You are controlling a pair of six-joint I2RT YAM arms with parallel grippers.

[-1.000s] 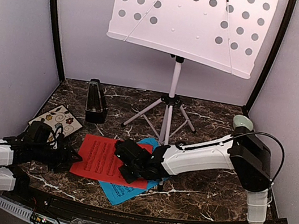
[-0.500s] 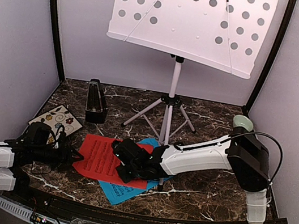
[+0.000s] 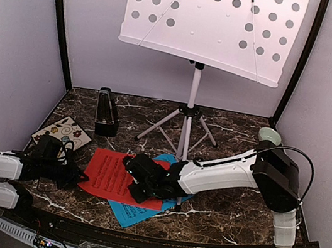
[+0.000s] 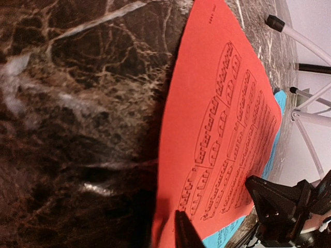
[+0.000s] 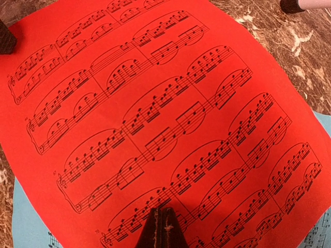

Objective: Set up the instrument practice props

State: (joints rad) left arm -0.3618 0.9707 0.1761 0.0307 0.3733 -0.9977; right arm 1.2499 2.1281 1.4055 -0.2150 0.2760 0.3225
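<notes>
Left hand (image 3: 75, 176): at left edge of red sheet (image 5: 155, 103); open or closed, cannot tell.
Right hand (image 5: 161, 219): closed, tips on red sheet.
Blue sheet (image 3: 138, 212): under red sheet.

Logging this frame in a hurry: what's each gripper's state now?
Left gripper: at the left edge of the red sheet; open or closed cannot be told.
Right gripper: closed, tips together over the red sheet, holding nothing.

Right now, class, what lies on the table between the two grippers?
The red sheet of music lies between the left gripper and the right gripper, seen in the top view.
</notes>
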